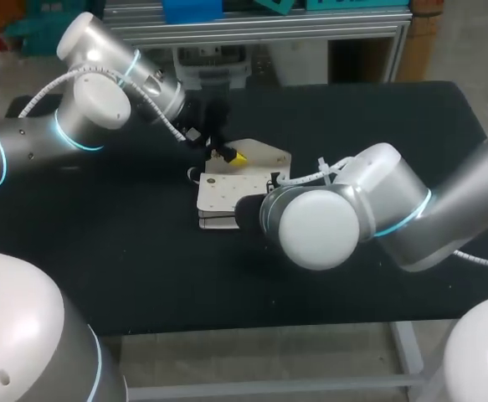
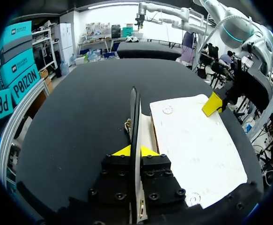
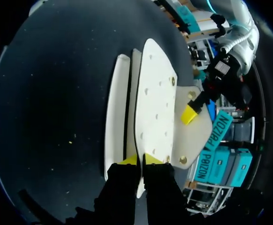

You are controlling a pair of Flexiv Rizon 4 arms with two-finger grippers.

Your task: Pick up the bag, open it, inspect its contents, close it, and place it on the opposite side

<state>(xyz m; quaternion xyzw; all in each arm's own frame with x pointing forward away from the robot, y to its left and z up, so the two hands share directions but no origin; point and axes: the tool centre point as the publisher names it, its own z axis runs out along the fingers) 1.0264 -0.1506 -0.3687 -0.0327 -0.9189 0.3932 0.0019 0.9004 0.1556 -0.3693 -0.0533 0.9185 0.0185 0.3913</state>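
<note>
A flat white bag [image 1: 225,194] lies in the middle of the black table. Its flap [image 1: 256,157] is lifted at the far side. My left gripper [image 1: 231,157] reaches in from the left and is shut on the flap's edge; in the left wrist view the thin edge of the bag [image 2: 192,150] runs up between the yellow tips of that gripper [image 2: 135,151]. My right gripper [image 3: 140,159] is shut on a thin edge of the bag [image 3: 152,93]. In the head view the right wrist hides its fingers. Each wrist view shows the other arm's yellow tip at the bag's far corner.
The black table [image 1: 352,117] stretches bare around the bag on all sides. My right arm's big wrist joint [image 1: 323,226] hangs over the table just right of the bag. A metal frame runs along the table's far edge.
</note>
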